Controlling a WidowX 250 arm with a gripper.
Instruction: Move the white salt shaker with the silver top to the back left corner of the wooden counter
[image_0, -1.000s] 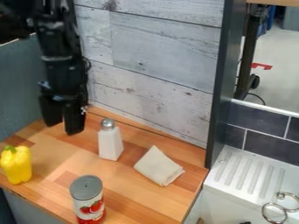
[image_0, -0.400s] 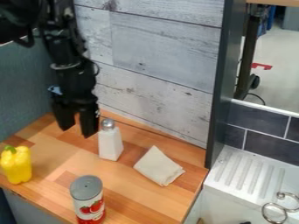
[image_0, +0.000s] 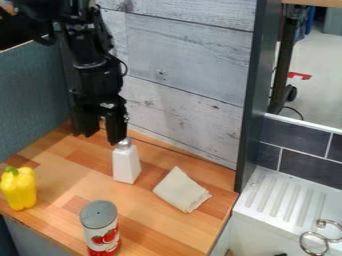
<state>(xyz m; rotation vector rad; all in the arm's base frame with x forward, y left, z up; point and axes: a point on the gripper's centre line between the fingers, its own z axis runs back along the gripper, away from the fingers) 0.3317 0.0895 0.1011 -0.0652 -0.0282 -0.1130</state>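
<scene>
The black gripper (image_0: 101, 133) hangs over the back left of the wooden counter, its two fingers apart with nothing between them. Its right finger is just above and behind the metal cap of a white shaker (image_0: 126, 165), overlapping the cap's top edge; whether they touch I cannot tell. To the shaker's right lies a folded beige cloth (image_0: 182, 190). A can with a grey lid and a red tomato label (image_0: 101, 229) stands upright near the front. At the left edge of the counter stands a yellow bell pepper (image_0: 19, 188).
The wooden counter (image_0: 160, 231) is bordered by a whitewashed plank wall (image_0: 190, 60) behind and a blue-grey panel (image_0: 33, 95) at left. A dark upright post (image_0: 255, 100) rises at right, beside a white ribbed sink drainboard (image_0: 287, 197) with metal rings (image_0: 314, 242).
The gripper has moved right and slightly up in the view, from left of the shaker to beside and above its cap. The shaker, cloth, can and pepper have stayed in place.
</scene>
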